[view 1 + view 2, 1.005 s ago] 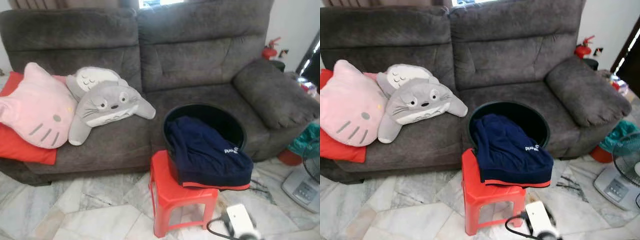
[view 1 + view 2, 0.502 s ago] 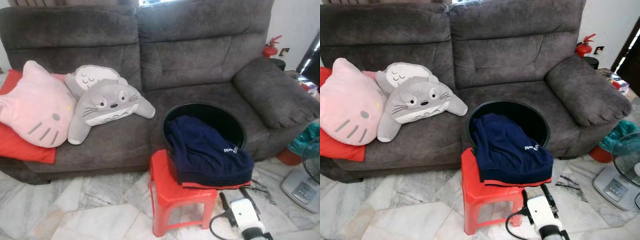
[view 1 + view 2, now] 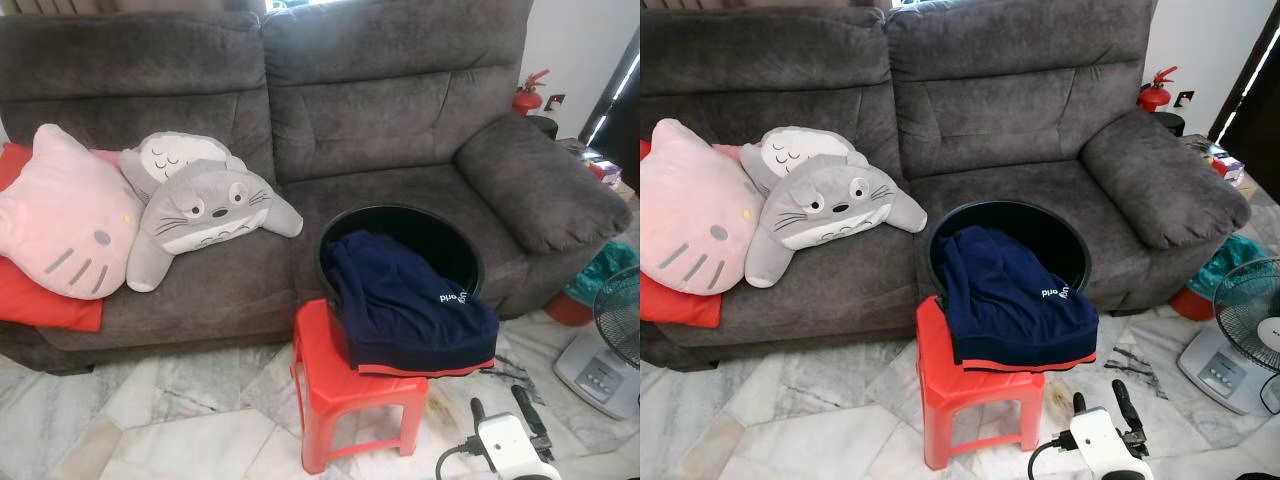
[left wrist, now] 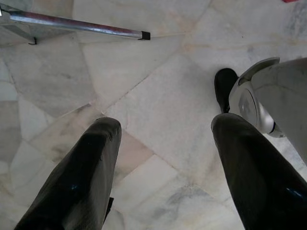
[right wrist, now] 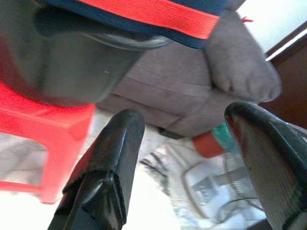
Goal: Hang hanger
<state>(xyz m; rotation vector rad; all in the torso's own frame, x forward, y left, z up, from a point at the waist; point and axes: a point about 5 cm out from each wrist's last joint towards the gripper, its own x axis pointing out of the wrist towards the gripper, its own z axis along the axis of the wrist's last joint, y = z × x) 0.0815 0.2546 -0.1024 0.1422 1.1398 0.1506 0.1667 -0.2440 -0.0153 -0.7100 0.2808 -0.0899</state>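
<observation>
Head view: right tool (image 3: 1108, 402) low beside red stool (image 3: 970, 385), fingers apart (left tool (image 4: 165, 143) likewise, floorward).

a: what sits between the right gripper (image 5: 184, 143) fingers?
b: the two black fingers (image 5: 103, 177) stand wide apart, nothing between them but pale marble floor (image 5: 144, 201) and the scene beyond.
a: and beside them?
b: a red plastic stool (image 5: 43, 124) with a black basket (image 5: 72, 62) on it. a navy cloth with an orange-red band (image 5: 148, 12) hangs over the basket's rim.
a: farther off?
b: the grey sofa (image 5: 192, 91) with its padded armrest, something red and teal on the floor near its corner, and a blurred white fan base (image 5: 206, 184) with a cable, between the fingers.
</observation>
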